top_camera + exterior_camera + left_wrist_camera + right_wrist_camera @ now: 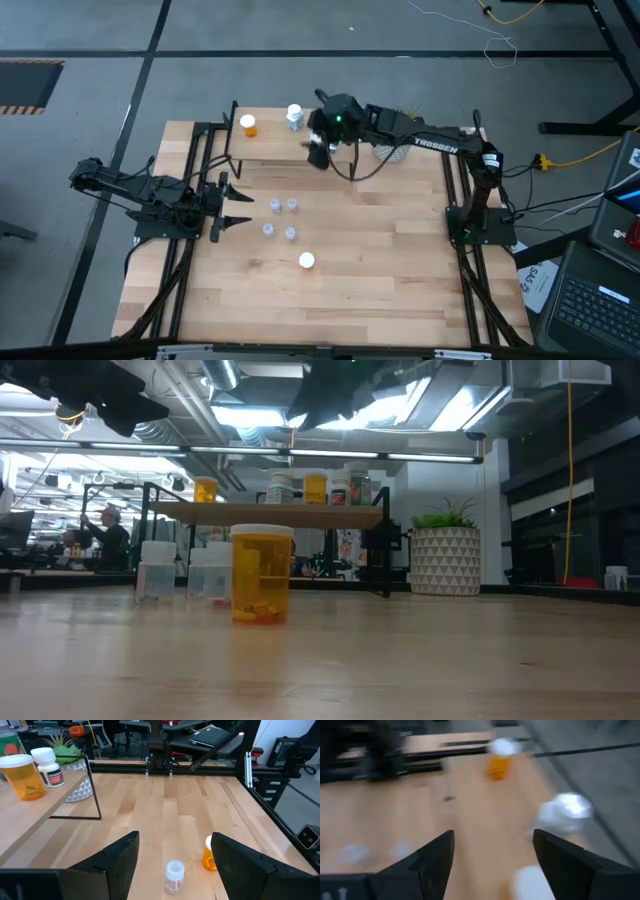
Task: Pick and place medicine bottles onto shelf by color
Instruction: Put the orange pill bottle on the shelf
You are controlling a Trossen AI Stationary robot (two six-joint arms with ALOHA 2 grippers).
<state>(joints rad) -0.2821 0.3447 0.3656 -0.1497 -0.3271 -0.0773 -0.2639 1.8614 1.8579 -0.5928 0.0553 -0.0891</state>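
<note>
The left gripper (243, 205), fingers apart and empty, sits nearest the 4 clear bottles (281, 218), well short of the shelf (270, 143).

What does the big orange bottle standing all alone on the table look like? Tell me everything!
The orange bottle is round, see-through plastic with a white cap. It stands upright on the wooden table, alone, nearer the front edge than the four little clear bottles. A few small orange bits lie at its bottom, probably pills. Nothing touches it but the table; no claw is near.
</note>
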